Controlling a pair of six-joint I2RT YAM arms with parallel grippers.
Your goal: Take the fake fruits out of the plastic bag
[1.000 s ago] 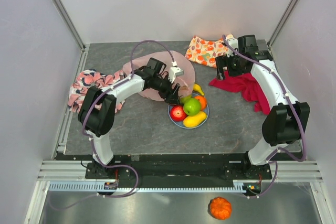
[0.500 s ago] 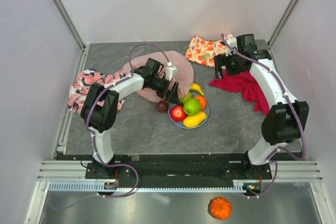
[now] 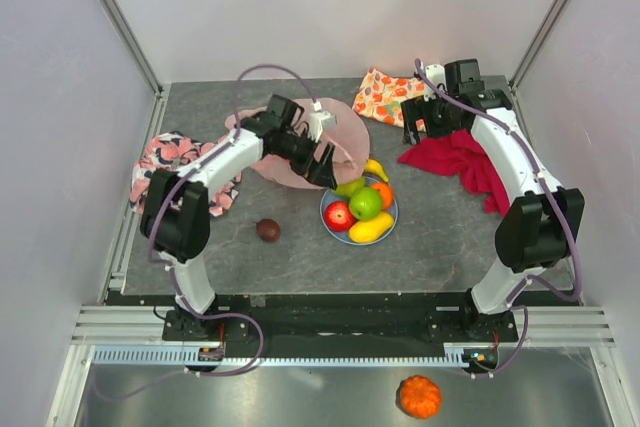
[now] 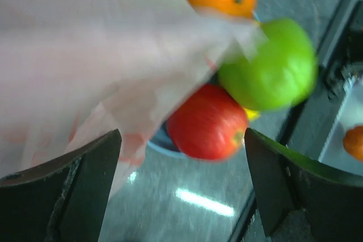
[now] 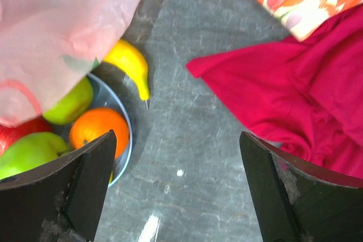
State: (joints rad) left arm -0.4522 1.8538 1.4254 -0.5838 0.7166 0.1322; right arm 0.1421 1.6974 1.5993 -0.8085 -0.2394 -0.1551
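The pink plastic bag [image 3: 290, 142] lies crumpled at the table's back centre. My left gripper [image 3: 326, 163] hangs open at the bag's right edge, just above the blue plate [image 3: 393, 215]. In the left wrist view [image 4: 181, 191] the bag [image 4: 85, 55] drapes by the left finger, with nothing between the jaws. The plate holds a red apple [image 3: 339, 215], green apple [image 3: 365, 203], orange [image 3: 381, 193], pear [image 3: 350, 187] and a yellow fruit [image 3: 371, 228]. A banana [image 3: 375, 169] lies at its back rim. A dark purple fruit [image 3: 267, 230] sits alone on the table. My right gripper [image 3: 413, 129] is open and empty.
A fruit-print cloth [image 3: 390, 97] and a red cloth [image 3: 465, 162] lie at the back right. A pink-and-black cloth [image 3: 175, 162] lies at the left. An orange pumpkin [image 3: 419, 396] sits off the table in front. Side walls enclose the table.
The dark purple fruit came into view by the plate and rolled left and nearer across the table. My left gripper lifted back. My right gripper shifted slightly left.
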